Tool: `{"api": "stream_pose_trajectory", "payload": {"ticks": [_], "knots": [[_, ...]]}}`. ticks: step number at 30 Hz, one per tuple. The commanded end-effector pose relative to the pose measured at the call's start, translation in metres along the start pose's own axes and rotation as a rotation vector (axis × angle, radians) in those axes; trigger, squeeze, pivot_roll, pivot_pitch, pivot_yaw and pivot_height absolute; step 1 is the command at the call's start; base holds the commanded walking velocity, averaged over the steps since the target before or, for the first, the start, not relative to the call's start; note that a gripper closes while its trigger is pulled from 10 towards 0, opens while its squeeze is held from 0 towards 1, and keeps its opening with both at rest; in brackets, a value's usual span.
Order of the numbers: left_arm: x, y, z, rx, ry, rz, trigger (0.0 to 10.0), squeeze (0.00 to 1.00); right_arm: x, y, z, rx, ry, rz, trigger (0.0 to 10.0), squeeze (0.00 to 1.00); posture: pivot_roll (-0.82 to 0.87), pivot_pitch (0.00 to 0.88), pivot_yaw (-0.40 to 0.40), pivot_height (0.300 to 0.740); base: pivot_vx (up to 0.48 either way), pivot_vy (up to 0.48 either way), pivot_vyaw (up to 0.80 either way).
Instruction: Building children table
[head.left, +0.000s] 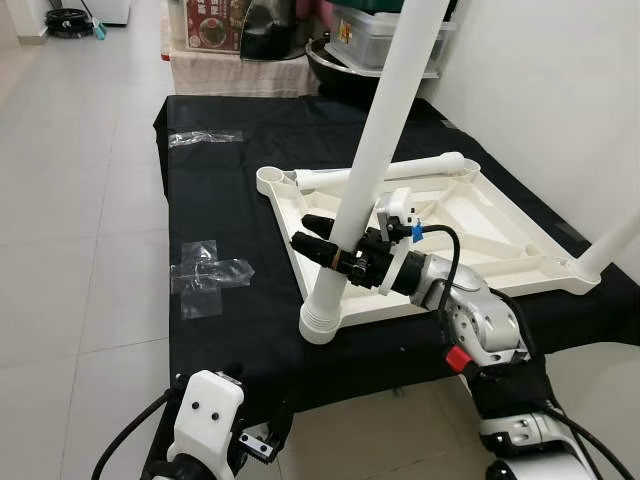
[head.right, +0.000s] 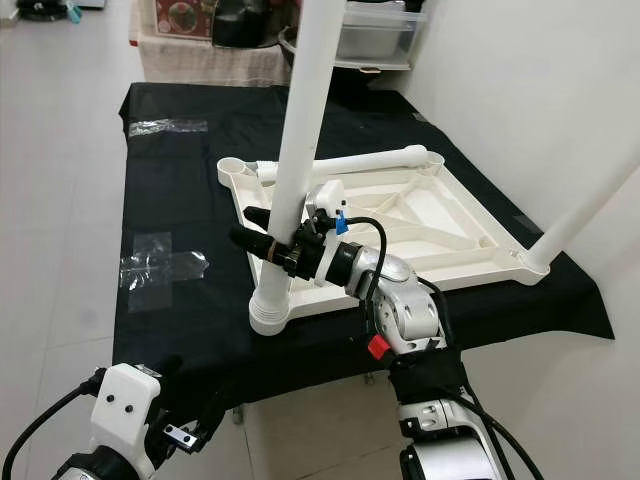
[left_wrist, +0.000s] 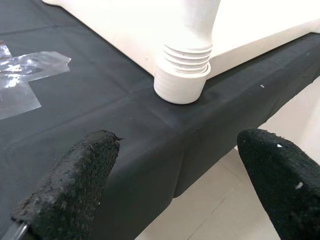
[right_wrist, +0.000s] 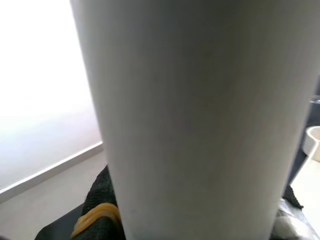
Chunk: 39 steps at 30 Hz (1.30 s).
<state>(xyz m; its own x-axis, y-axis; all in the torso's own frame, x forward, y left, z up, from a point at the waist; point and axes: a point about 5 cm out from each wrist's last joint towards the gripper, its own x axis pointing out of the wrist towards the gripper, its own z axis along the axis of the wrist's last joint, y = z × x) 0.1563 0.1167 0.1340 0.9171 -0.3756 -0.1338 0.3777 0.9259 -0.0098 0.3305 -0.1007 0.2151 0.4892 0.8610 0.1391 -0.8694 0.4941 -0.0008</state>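
Black cloth covers the table in front of me, and on it the white tabletop lies upside down with its ribbed underside facing up. One leg is already standing at the near right corner, and a spare leg lies across the panel near its back edge. The leg I am working on rises tilted from the near-left corner, its threaded collar seated at the socket just at the table's edge. My right gripper is clamped around this leg a little above the collar; its wrist camera sees the white tube right up close. My left gripper hangs low before the table edge, fingers spread wide with nothing between them. I judge the leg is not yet square, so I would bring it upright first, then twist gently so the threads catch cleanly, watching that the panel does not slide off the edge.
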Motion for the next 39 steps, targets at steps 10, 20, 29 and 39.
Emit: {"api": "stream_pose_trajectory", "payload": {"ticks": [10,20,29,39], "knots": [[0.001,-0.001,-0.002,-0.005,0.011,-0.005,10.0,0.0,-0.013,-0.03,-0.016,0.031,0.101,-0.758,0.0,0.0,0.14,0.109,-0.152,0.74,0.0,0.0,0.0],[0.001,-0.001,-0.002,-0.004,0.013,-0.008,10.0,0.0,0.02,-0.007,-0.014,0.169,0.029,-1.336,0.0,0.0,0.16,0.111,-0.157,0.74,0.0,0.0,0.0],[0.001,-0.002,-0.003,-0.01,0.019,-0.011,10.0,0.0,0.04,0.003,0.004,0.107,-0.113,-1.163,10.0,1.0,0.15,0.119,-0.155,0.74,0.0,0.0,0.0],[0.002,-0.002,-0.003,-0.013,0.017,-0.014,10.0,0.0,0.003,-0.029,0.009,0.004,-0.165,-0.923,10.0,0.0,0.15,0.12,-0.155,0.74,0.0,0.0,0.0]]}}
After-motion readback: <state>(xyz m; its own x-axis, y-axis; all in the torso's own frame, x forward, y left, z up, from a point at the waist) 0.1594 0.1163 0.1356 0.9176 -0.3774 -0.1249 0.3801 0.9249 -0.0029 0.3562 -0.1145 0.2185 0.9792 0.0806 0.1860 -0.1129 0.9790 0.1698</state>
